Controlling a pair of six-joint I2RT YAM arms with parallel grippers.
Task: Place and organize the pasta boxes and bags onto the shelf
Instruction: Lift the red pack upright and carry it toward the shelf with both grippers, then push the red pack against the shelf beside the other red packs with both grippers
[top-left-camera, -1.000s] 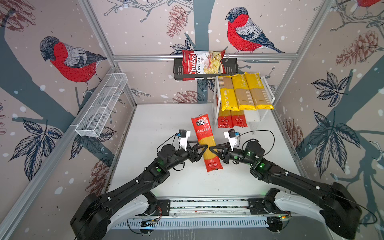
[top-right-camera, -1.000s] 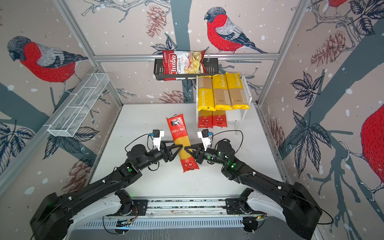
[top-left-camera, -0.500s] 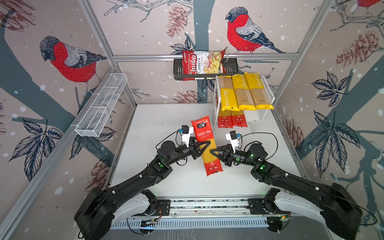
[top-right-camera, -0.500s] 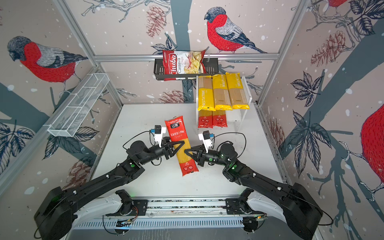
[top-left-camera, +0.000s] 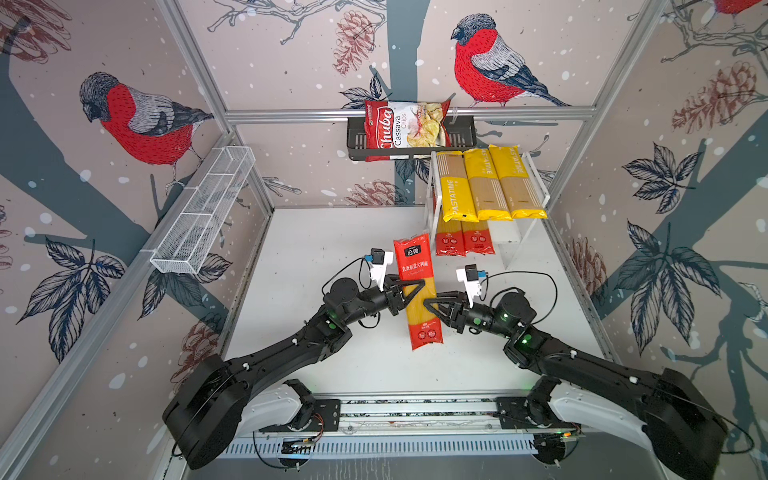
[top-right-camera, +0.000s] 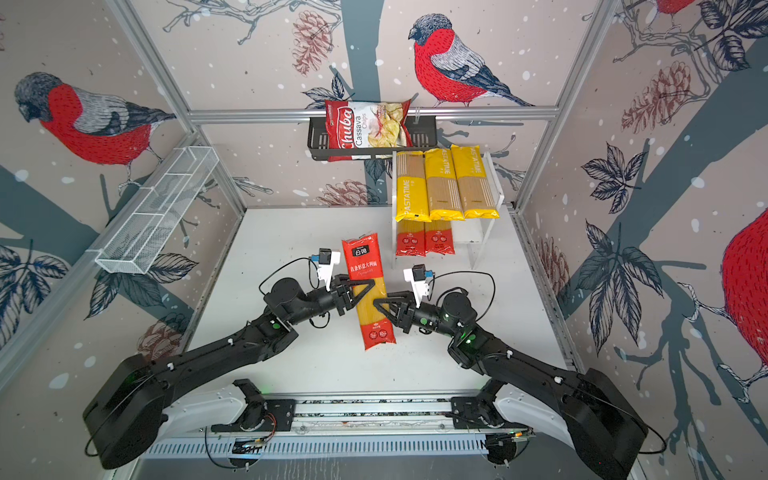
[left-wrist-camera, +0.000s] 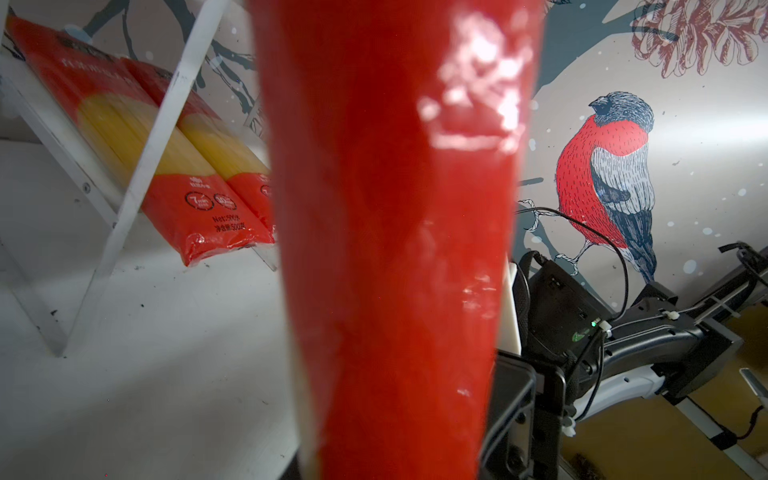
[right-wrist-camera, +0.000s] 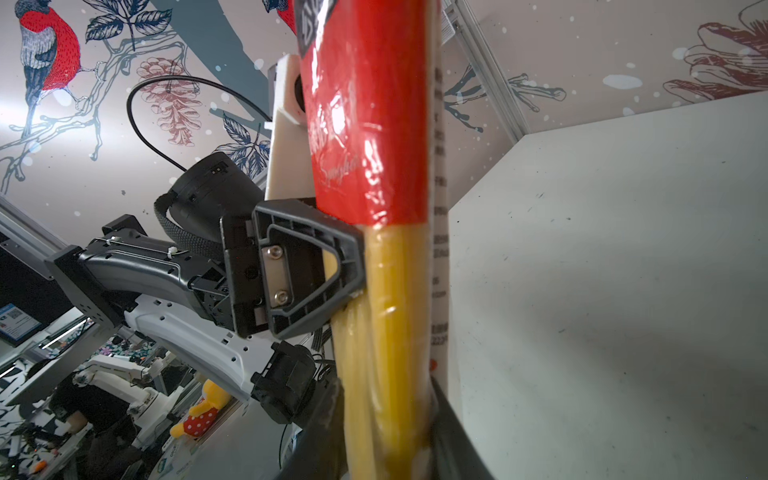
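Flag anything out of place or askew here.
One red spaghetti pack is off the shelf, hanging mid-table in the left gripper, with the right gripper at its other edge; the two other red packs lie on its lower tier. Nothing looks spilled or torn.

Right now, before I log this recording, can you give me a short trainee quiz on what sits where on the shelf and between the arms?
1. How many yellow PASTATIME packs lie on the upper board of the shelf?
2. True or false: the chips bag sits in the white wire-mesh basket.
3. Where is the third red spaghetti pack?
A) flat on the table
B) on the shelf's lower board
C) between the left gripper and the right gripper

Key
1. Three.
2. False; it is in the black basket.
3. C.
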